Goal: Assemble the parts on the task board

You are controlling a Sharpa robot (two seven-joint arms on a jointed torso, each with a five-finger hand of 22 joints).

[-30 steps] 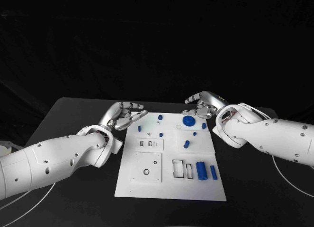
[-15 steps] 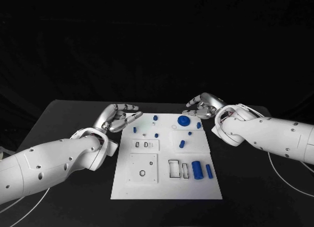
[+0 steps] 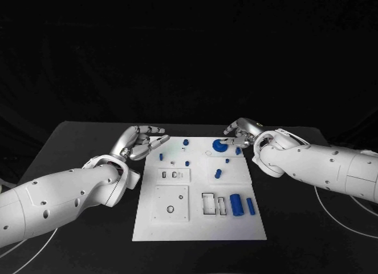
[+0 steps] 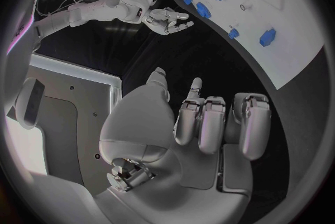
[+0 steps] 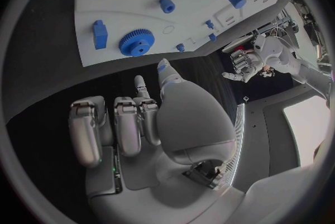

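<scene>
We see the white task board (image 3: 197, 220) lying mid-table (image 3: 82, 137), dotted with small blue parts and a blue gear (image 3: 220, 145) near its far edge. Our left hand (image 3: 143, 142) and right hand (image 3: 240, 133) hover empty, fingers loosely spread.

I see the white task board (image 3: 197, 220) lying flat mid-table, long side running away from me. A blue gear (image 3: 220, 145) sits near its far right corner, small blue pegs (image 3: 185, 142) scattered beside it, and two blue cylinders (image 3: 236, 204) lie near rectangular slots.
</scene>
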